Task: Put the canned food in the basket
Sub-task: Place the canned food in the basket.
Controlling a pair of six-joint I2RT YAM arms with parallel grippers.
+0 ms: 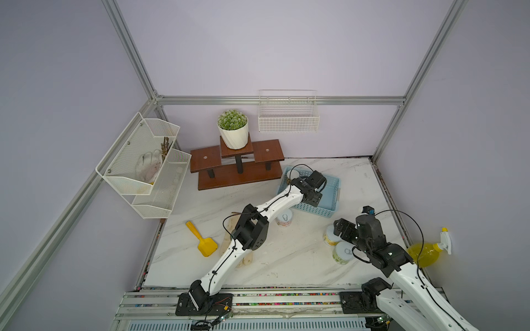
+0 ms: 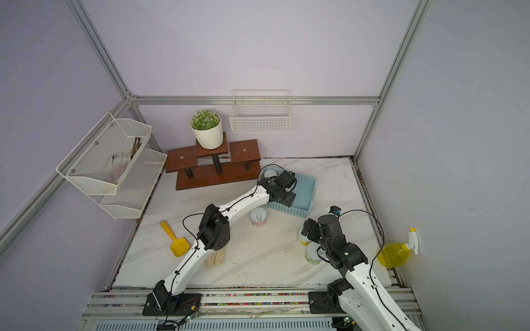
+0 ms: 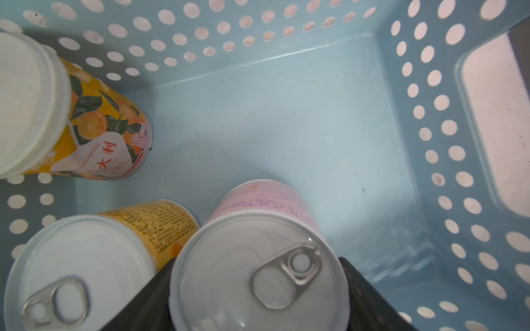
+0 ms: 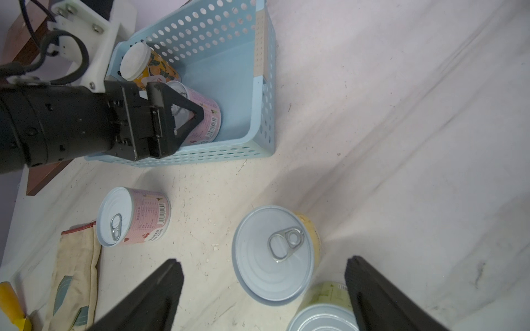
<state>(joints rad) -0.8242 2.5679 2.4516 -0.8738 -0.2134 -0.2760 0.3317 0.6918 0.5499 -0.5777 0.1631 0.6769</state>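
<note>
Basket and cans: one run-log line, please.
left jaws shut on pink can in basket | right jaws open | on table: second pink can, yellow can, green can

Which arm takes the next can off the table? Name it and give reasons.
Right. The right arm holds its jaws open over the yellow can on the table. The left arm is busy: its jaws are shut on the pink can inside the basket.

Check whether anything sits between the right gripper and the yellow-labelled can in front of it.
Nothing visible does. The right gripper is open, and the yellow-labelled can stands in the clear gap ahead of its fingers. A green-labelled can stands close beside one finger, not in between.
</note>
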